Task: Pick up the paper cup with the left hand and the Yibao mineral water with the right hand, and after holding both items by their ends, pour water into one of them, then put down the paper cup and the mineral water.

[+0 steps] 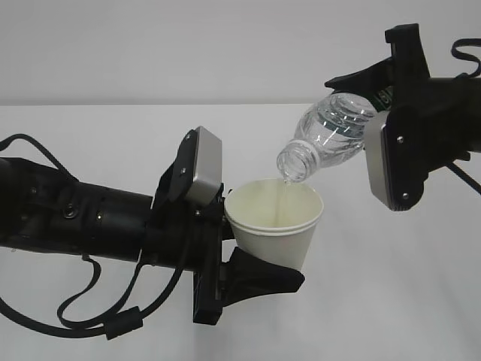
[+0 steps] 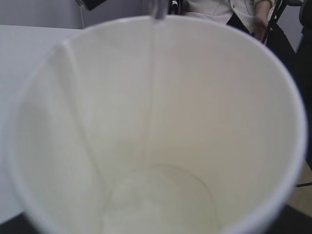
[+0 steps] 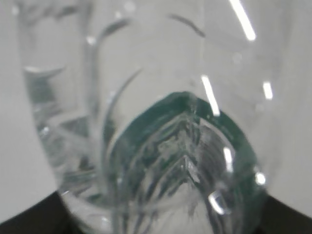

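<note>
Bench (image 1: 90,135): white, matte.
Left hand (image 1: 252,259): clenched on paper cup (image 1: 274,218), tapered, rolled rim.
Right hand (image 1: 376,90): grasping Yibao mineral water (image 1: 327,135), ribbed clear plastic, tilted mouth-down over cup.

A white tabletop (image 1: 421,301) ran back to a plain pale grey wall (image 1: 188,45), meeting it in a straight line. The light was soft and even. Beyond the tabletop's far edge sat a person in light clothing (image 2: 219,9).
</note>
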`<move>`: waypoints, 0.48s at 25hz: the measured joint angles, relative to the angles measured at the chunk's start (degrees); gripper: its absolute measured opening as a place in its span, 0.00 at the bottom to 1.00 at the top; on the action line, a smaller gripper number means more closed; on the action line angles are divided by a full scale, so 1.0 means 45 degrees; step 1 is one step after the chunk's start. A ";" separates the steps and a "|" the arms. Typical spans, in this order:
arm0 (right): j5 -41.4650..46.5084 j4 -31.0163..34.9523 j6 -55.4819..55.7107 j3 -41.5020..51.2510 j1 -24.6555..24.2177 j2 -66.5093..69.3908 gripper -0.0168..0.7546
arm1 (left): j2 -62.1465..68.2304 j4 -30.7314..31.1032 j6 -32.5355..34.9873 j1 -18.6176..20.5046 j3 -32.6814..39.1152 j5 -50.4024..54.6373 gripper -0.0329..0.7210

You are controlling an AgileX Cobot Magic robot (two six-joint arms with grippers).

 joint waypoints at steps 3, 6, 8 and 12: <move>0.0000 0.0000 0.0000 0.0000 0.0000 0.0000 0.59 | 0.0000 -0.0022 0.0018 0.0000 0.0000 0.0000 0.64; 0.0000 0.0000 -0.0023 0.0000 0.0000 0.0000 0.59 | 0.0000 -0.0046 0.0018 0.0000 0.0000 0.0000 0.64; 0.0000 0.0000 -0.0023 0.0000 0.0000 0.0000 0.59 | 0.0000 -0.0046 0.0018 0.0000 0.0000 0.0000 0.64; 0.0000 0.0000 -0.0023 0.0000 0.0000 0.0000 0.59 | 0.0000 -0.0046 0.0018 0.0000 0.0000 0.0000 0.64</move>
